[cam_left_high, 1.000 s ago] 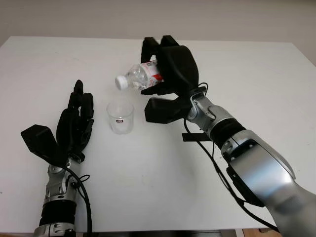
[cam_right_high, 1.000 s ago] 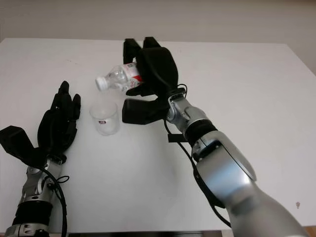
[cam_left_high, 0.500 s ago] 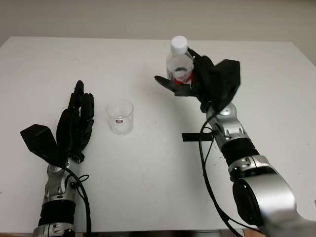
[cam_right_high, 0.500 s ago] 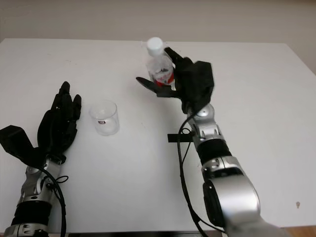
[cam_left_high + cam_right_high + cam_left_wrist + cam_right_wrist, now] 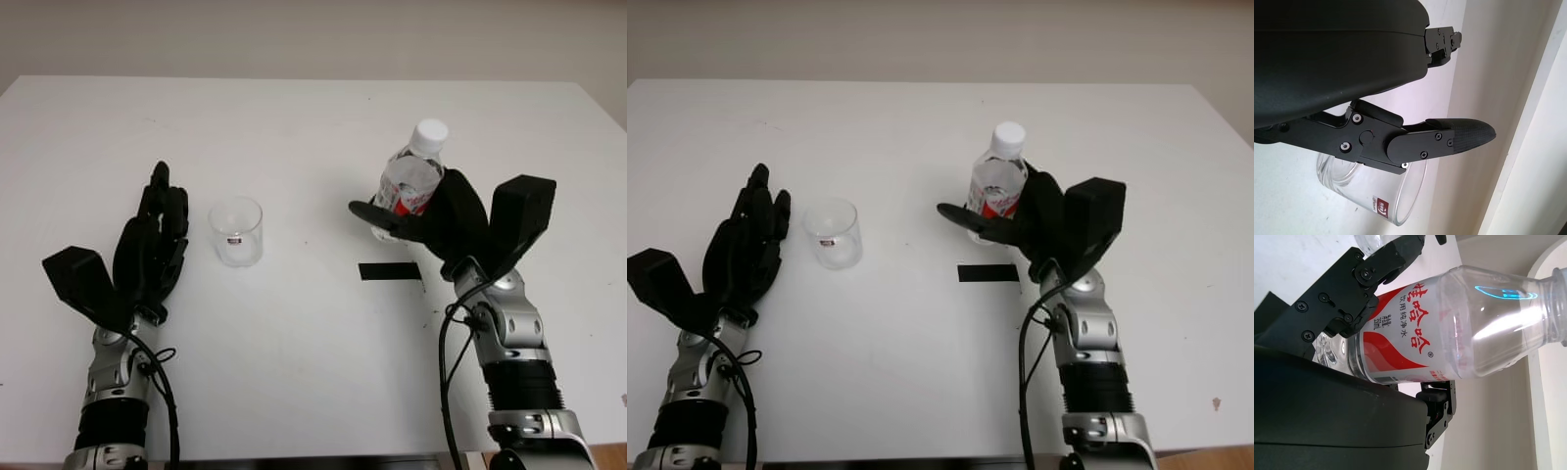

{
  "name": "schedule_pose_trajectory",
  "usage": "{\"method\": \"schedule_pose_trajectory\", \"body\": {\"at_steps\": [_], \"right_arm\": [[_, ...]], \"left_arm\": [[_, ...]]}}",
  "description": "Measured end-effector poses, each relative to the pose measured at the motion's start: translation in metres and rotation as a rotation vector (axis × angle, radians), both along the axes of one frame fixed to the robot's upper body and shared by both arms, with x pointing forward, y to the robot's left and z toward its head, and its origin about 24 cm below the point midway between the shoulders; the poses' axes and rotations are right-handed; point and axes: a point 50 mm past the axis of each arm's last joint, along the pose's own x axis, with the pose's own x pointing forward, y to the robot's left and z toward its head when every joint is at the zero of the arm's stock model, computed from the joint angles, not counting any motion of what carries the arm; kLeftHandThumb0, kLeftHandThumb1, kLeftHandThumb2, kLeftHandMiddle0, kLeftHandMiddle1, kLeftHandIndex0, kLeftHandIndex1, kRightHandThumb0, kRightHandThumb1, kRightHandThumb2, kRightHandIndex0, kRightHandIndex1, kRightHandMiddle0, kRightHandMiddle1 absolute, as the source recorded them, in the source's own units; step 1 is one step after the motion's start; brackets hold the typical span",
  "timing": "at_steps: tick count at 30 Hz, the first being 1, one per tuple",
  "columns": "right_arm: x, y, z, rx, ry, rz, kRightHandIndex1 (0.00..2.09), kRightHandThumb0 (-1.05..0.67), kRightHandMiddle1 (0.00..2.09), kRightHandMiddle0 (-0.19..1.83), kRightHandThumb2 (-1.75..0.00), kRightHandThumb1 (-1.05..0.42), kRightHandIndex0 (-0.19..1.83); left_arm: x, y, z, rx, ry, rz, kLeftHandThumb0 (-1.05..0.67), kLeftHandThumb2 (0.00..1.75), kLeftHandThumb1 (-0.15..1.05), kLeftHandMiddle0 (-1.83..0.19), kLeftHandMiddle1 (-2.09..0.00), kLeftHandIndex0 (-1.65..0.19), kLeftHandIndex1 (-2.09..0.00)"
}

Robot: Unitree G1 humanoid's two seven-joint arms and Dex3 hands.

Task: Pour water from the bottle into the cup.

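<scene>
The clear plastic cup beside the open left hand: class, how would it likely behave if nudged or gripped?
The clear plastic cup looks thin-walled and empty, so probably light and easily slid across the smooth white table. Standing upright and short, it seems unlikely to tip easily. The left hand might deform it if squeezing hard.

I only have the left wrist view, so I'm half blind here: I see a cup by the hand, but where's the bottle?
Observer: The bottle is in the right hand, near upright, right of the cup.
Operator: Is its cap on?
Observer: Yes, a white cap sits on top.
Operator: Anything between bottle and cup?
Observer: No, a black strip lies on the table, but in front of the bottle.
Operator: And my left hand?
Observer: The left hand is open, just left of the cup, holding nothing.
</scene>
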Motion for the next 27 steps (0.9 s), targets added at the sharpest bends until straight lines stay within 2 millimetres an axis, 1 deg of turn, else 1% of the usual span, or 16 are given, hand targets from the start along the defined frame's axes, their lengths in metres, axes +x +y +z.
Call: {"method": "schedule_pose_trajectory", "body": {"at_steps": [4, 8, 17, 20, 22, 27], "right_arm": [[-0.005, 0.001, -0.001, -0.018, 0.004, 0.006, 2.09, -0.36, 2.09, 0.89, -0.31, -1.05, 1.39], [-0.006, 0.002, -0.003, -0.036, 0.021, 0.007, 2.09, -0.35, 2.09, 0.95, -0.32, -1.05, 1.45], [-0.006, 0.001, -0.014, -0.066, 0.143, 0.012, 2.09, -0.36, 2.09, 1.05, -0.32, -1.05, 1.52], [-0.006, 0.0, -0.018, -0.071, 0.186, -0.012, 2.09, -0.35, 2.09, 1.03, -0.3, -1.05, 1.49], [-0.006, -0.001, -0.019, -0.072, 0.202, -0.025, 2.09, -0.34, 2.09, 0.98, -0.3, -1.05, 1.46], [-0.006, 0.002, -0.021, -0.06, 0.209, -0.04, 2.09, -0.36, 2.09, 0.93, -0.3, -1.05, 1.45]], "left_arm": [[0.0, 0.0, 0.0, -0.001, 0.003, 0.002, -0.75, 0.49, 1.05, 0.12, -0.05, 0.12, -0.05], [-0.001, 0.0, 0.0, -0.001, 0.006, -0.001, -0.75, 0.49, 1.05, 0.13, -0.05, 0.12, -0.05], [-0.004, 0.001, -0.001, 0.0, 0.012, 0.0, -0.75, 0.49, 1.05, 0.12, -0.06, 0.12, -0.05], [-0.004, 0.001, -0.001, 0.0, 0.014, 0.001, -0.75, 0.49, 1.05, 0.11, -0.06, 0.11, -0.06], [-0.005, 0.001, -0.001, -0.001, 0.016, 0.006, -0.75, 0.48, 1.05, 0.1, -0.06, 0.11, -0.06], [-0.005, 0.002, -0.001, -0.005, 0.02, 0.008, -0.74, 0.48, 1.05, 0.1, -0.06, 0.11, -0.06]]}}
